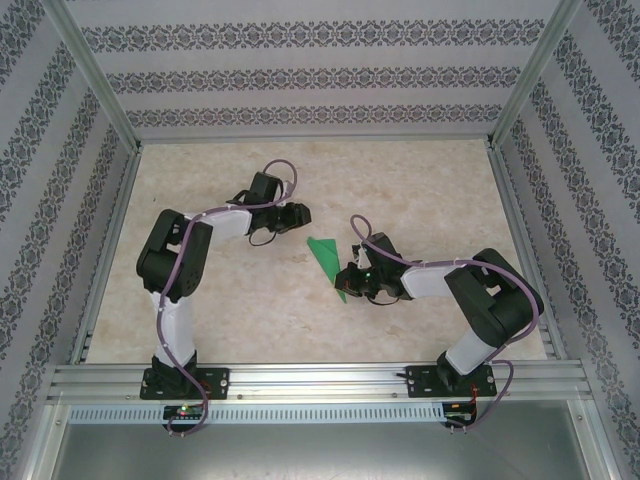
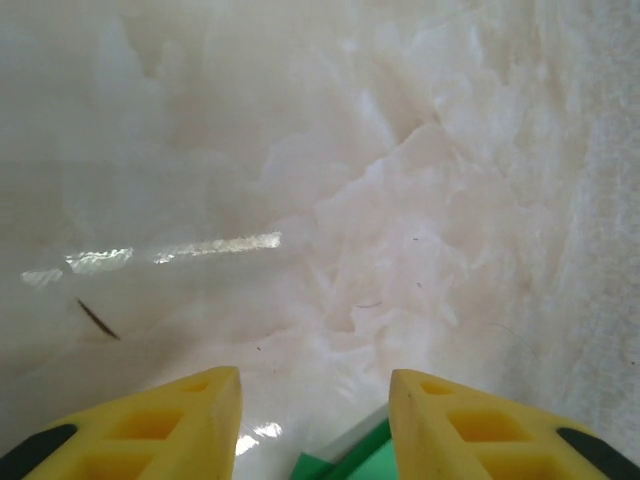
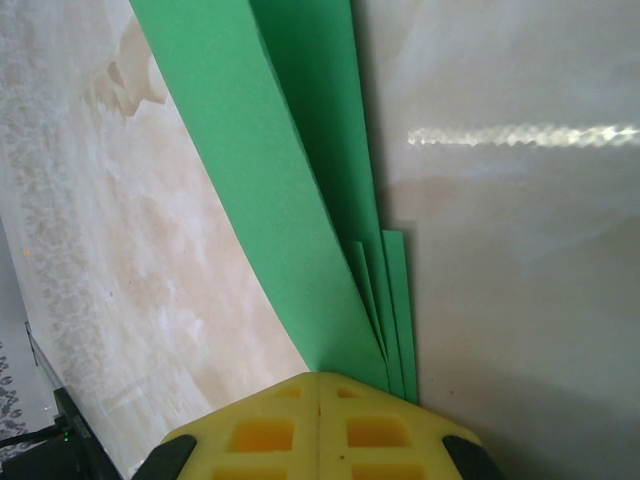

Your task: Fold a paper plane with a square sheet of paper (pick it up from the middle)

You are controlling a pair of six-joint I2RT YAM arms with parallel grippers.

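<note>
The folded bright green paper plane (image 3: 300,180) is plain, unpatterned. The table (image 1: 400,190) is cream with pale marbled veining. The walls (image 1: 300,75) carry grey floral stripes on white. The left gripper (image 2: 314,376) and right gripper (image 3: 318,377) are yellow (black further back).

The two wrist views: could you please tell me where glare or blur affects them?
Left wrist view: a glare streak crosses the table, whose far surface looks hazy; right wrist view: a similar streak lies to the right of the green paper, which looks sharp-edged.

Top camera looks down; close wrist cameras share the green paper (image 3: 260,150).
</note>
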